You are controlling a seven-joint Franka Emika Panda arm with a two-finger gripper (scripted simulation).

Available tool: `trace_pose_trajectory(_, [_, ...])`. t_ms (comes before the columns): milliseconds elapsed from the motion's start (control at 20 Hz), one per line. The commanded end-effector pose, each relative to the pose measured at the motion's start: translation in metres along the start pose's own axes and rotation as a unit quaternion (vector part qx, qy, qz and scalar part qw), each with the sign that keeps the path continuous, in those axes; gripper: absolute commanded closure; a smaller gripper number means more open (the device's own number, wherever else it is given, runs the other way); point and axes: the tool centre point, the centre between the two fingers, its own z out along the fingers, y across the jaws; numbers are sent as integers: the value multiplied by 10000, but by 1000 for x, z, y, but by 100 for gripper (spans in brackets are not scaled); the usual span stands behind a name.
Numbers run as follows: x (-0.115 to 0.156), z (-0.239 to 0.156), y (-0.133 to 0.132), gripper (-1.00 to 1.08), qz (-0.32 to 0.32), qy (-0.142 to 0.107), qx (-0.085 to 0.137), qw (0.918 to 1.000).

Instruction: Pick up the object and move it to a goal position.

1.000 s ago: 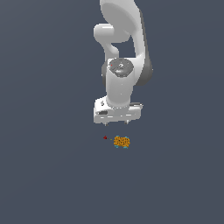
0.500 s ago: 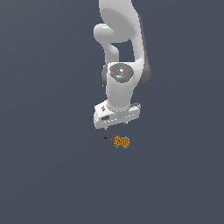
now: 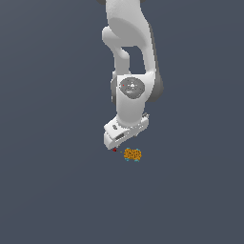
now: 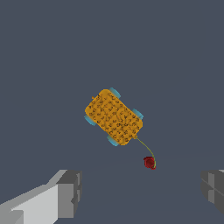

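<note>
1. Gripper (image 3: 120, 138): fingers (image 4: 70, 188) spread wide, grasping nothing.
2. Red dot (image 3: 115, 149): on a thin cord, at the toy's five o'clock in the wrist view.
3. Orange toy (image 3: 132, 154): on the floor, below the gripper at five o'clock. Risk: off-centre descent; cord may snag.

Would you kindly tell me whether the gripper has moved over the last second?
Yes. In the exterior view the gripper has come down slightly toward the orange object, which has stayed put beside the red dot.
</note>
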Motion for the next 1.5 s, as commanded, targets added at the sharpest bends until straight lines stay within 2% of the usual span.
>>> trace_pose_trajectory(0, [2,5,1,-92,-371,-1,1,9993])
trace_pose_trajectory(250, [5,16,2,-92,-1091,1,6,9940])
trace_pose_trajectory(500, [8,26,3,-92,-1803,14,16,9836])
trace_pose_trajectory(700, [10,33,4,-92,-2363,31,24,9717])
trace_pose_trajectory(1000, [13,44,5,-92,-3142,66,34,9493])
trace_pose_trajectory(1250, [16,51,5,-92,-3604,93,38,9328])
trace_pose_trajectory(1450, [17,54,5,-92,-3846,110,39,9230])
